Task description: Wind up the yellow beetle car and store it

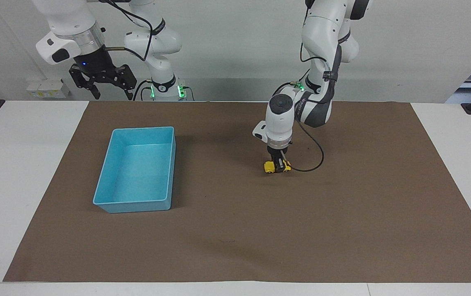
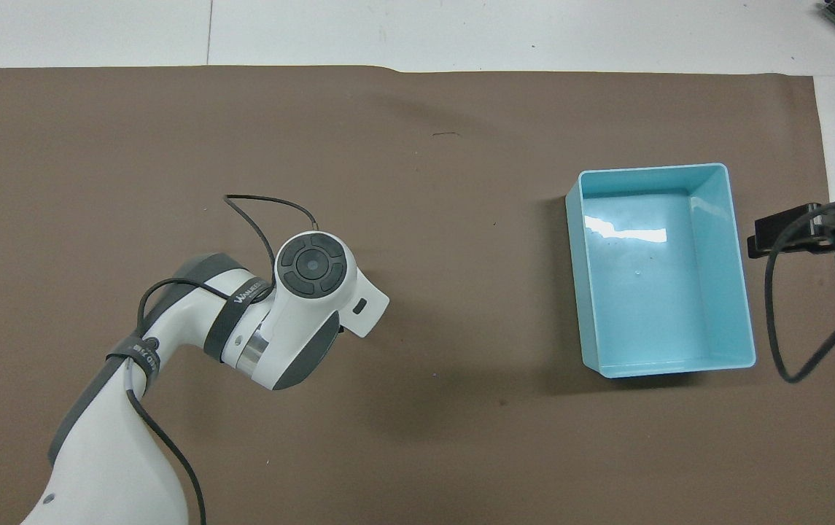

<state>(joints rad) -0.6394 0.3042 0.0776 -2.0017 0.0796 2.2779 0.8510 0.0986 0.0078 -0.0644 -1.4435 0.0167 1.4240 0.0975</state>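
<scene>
Your left hand (image 1: 277,165) points straight down with its fingers clamped on the tiny bright-yellow beetle-shaped toy car (image 1: 277,167), whose black wheels rest on the brown mat covering the white surface (image 1: 21,164), about midway between the surface's two long edges and a little toward the left arm's end. Your right hand (image 1: 100,83) waits with fingers spread wide, raised over the robots' edge of the surface near the right arm's corner. The empty light-blue rectangular plastic bin (image 1: 172,172) sits on the mat toward that same end, well apart from the car.
</scene>
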